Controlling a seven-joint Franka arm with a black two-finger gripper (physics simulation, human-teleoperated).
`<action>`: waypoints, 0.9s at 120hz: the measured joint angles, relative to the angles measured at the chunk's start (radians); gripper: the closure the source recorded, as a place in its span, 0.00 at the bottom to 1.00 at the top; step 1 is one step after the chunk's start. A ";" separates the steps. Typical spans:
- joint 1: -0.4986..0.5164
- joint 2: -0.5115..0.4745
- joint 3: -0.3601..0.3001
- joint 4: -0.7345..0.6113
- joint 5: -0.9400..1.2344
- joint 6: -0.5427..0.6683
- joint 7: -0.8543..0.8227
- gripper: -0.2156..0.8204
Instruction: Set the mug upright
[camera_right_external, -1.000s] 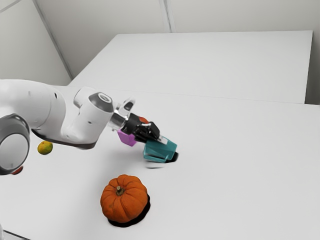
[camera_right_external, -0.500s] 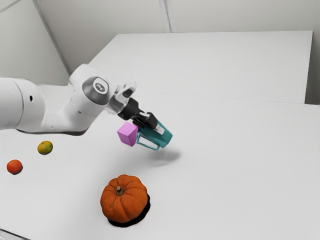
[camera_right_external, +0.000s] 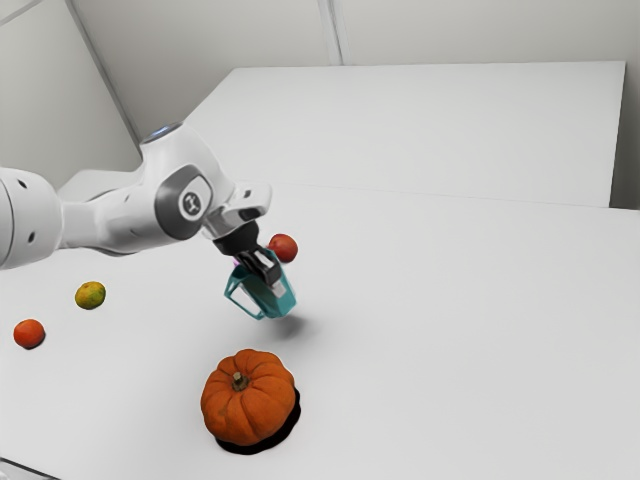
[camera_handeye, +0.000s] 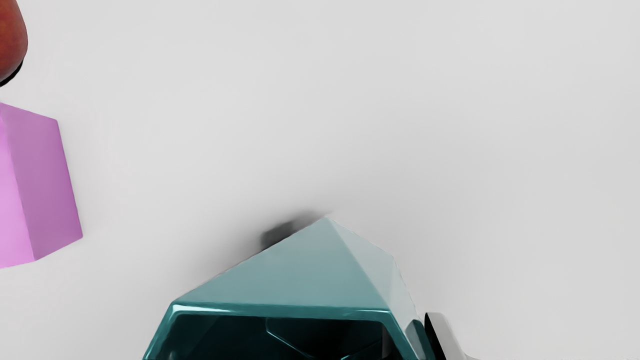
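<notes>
The gripper (camera_right_external: 268, 276) is shut on the wall of the teal mug (camera_right_external: 268, 299), held above the table with its shadow beneath. The mug is tilted, its handle toward the exterior view's left and its base low, toward the exterior view's right. In the wrist view, the open mouth of the mug (camera_handeye: 280, 308) faces the camera. One finger of the gripper (camera_handeye: 414, 339) lies outside the wall there, and a grey sliver inside the mouth appears to be the other.
A purple cube (camera_handeye: 47, 185) is mostly hidden behind the hand in the exterior view, close to a red fruit (camera_right_external: 284, 248). An orange pumpkin (camera_right_external: 248, 398) stands nearer the camera. A green-yellow fruit (camera_right_external: 90, 295) and an orange-red fruit (camera_right_external: 29, 334) lie at the exterior view's left.
The mug was first lifted in my grip, then carried toward the exterior view's left. My hand has turned to point more steeply down, and the mug has swung closer to vertical.
</notes>
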 joint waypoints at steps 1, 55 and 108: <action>0.002 0.000 0.000 0.000 0.005 0.001 -0.003 0.96; 0.008 0.042 -0.001 -0.005 0.206 0.029 -0.114 0.96; -0.063 0.037 0.051 -0.020 0.304 0.039 -0.174 0.96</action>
